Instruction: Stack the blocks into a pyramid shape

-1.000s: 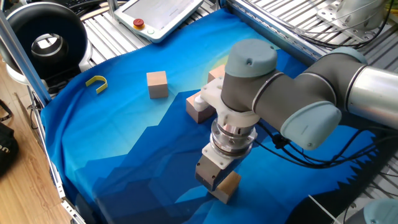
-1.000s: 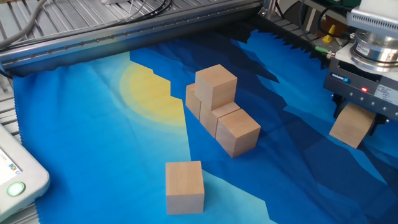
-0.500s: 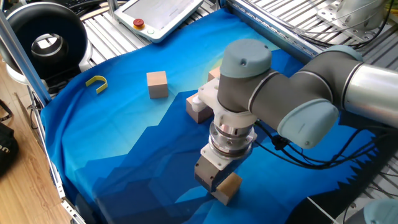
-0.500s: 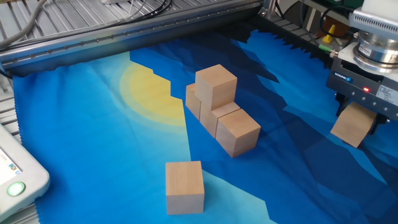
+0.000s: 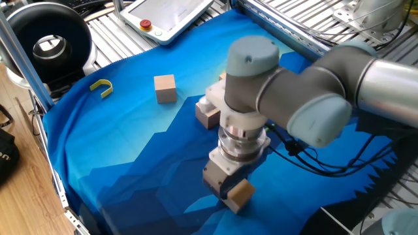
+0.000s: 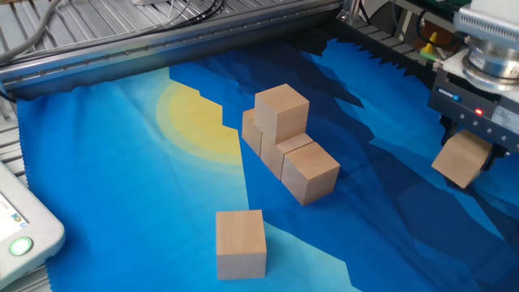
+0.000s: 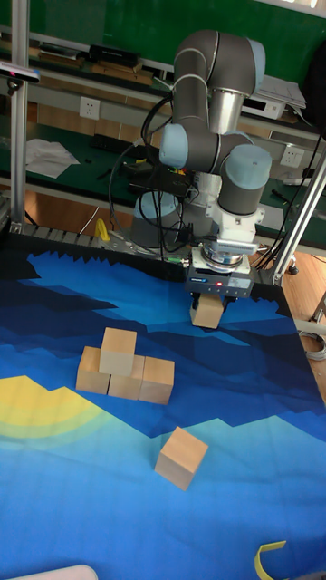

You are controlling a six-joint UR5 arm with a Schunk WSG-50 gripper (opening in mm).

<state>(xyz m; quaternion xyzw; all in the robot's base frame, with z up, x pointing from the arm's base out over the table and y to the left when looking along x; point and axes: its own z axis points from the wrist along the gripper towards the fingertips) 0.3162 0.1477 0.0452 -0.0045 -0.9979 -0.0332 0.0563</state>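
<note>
Nearest the tall fixed view, a small yellow hook-shaped piece [image 7: 270, 555] lies at the edge of the blue cloth [image 7: 72, 507], no part of the build. Just beyond it a loose block [image 7: 181, 458] sits alone, turned at an angle, well apart from the others and probably waiting to be picked up.

Farther in, toward the left, stands the started pyramid [image 7: 124, 369]: a row of tan wooden cubes touching side by side, with one cube on top toward the row's left end. Three cubes appear to form the base. The row likely serves as the footing for the upper layers.

Farthest back, the gripper [image 7: 209, 314] hangs from the arm, its fingers clamped on either side of the held block [image 6: 462, 159], which is tilted. Its shadow on the cloth suggests it is lifted clear. It is well apart from the pyramid, to the right, so it seems to be the next piece for the second layer.
</note>
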